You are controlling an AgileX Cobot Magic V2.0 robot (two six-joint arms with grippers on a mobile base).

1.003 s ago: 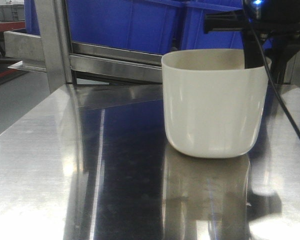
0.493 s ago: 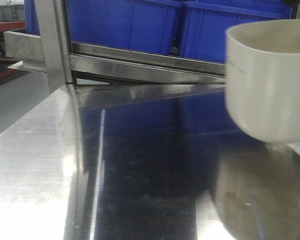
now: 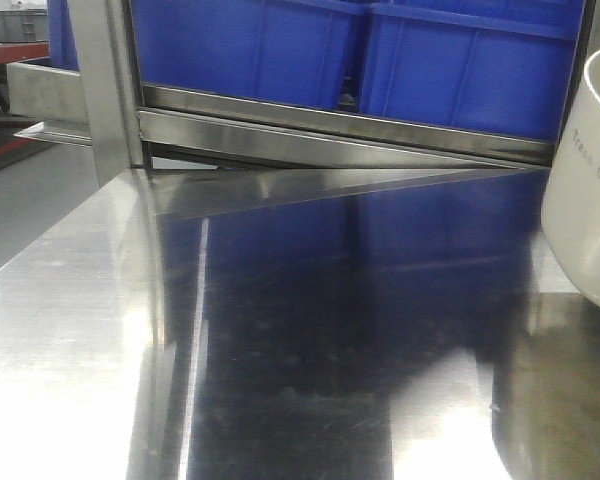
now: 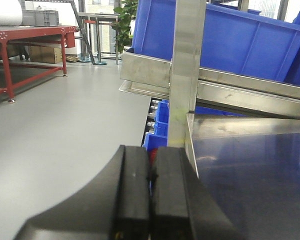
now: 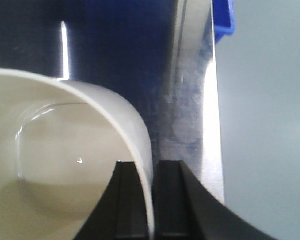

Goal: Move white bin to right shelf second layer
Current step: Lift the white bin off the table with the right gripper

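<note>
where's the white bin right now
The white bin is at the far right edge of the front view, over the steel tabletop, its wall clamped between the fingers of the right gripper.
</note>
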